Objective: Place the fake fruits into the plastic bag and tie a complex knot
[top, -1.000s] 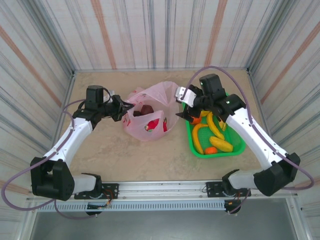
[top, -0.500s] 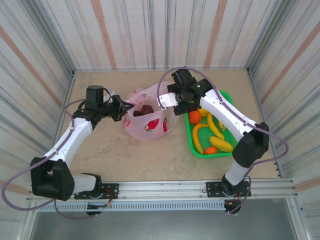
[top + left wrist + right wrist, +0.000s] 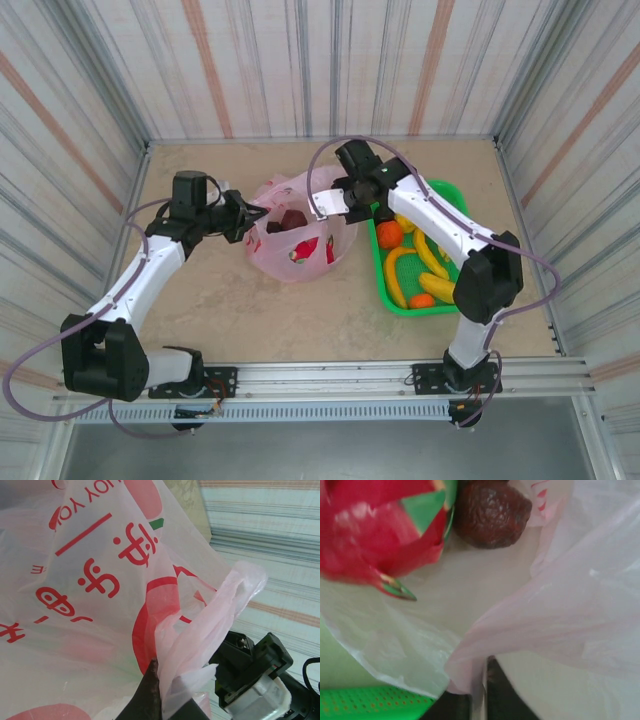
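Pink plastic bag [image 3: 300, 240] sits on the tabletop [image 3: 230, 300] near its far edge; the green basket [image 3: 472, 292] by the right edge holds bananas [image 3: 432, 255]. Both the left gripper [image 3: 243, 216] and right gripper [image 3: 480, 680] pinch a bag rim. Best to spread gently so the thin film doesn't tear.

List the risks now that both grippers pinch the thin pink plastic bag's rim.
1. The left gripper and right gripper each pinch a thin fold of the translucent pink plastic bag; pulling apart could tear it or slip it free.
2. Yellow bananas and orange balls sit in the green plastic basket; with both grippers busy, neither can load them.
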{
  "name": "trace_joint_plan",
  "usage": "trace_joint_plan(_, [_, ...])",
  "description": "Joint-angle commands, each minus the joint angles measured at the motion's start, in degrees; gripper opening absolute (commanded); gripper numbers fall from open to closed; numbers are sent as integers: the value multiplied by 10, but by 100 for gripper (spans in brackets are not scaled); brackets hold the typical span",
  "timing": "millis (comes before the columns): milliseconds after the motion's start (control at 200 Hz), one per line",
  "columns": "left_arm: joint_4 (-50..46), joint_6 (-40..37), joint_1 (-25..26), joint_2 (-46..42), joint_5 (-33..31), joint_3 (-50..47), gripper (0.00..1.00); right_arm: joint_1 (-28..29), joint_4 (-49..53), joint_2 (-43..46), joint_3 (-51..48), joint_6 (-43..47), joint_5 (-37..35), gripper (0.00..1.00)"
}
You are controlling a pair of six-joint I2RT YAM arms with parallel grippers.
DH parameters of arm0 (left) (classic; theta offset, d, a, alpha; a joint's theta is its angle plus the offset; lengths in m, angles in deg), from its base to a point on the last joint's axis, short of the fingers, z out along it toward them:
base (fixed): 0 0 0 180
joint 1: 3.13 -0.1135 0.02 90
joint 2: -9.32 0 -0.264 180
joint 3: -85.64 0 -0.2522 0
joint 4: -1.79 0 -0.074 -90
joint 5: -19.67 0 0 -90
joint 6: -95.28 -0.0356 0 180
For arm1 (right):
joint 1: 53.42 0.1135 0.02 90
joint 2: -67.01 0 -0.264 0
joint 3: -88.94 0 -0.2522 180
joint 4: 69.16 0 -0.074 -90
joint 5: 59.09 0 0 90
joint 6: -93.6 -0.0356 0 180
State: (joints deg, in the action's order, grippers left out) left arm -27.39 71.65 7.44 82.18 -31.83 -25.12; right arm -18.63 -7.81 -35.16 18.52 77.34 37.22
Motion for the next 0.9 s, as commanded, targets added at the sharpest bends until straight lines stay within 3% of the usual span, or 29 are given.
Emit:
trace_joint_plan(0, [-16,-18,-4,-3,8,12,0,-14,-2,36,-4,-32,68,0])
trace_joint_plan(100, [-24,-31,-7,-5,11,16,7,-29,-6,50,-11,-68,115,0])
trace_joint_plan(230, [-44,-71,-22,-21,15,26,24,-63,-35,73,-17,-157,232,0])
trace_joint_plan(471, [-86,-144,-71,-67,35,36,58,-90,-91,101,-50,-266,358,0])
trace_joint_plan(751, [-198,-277,-116,-129,13,88,75,-109,-216,119,-100,-406,434,0])
trace_joint_plan(897, [-234,-354,-112,-159,15,110,76,-115,-296,120,-123,-497,471,0])
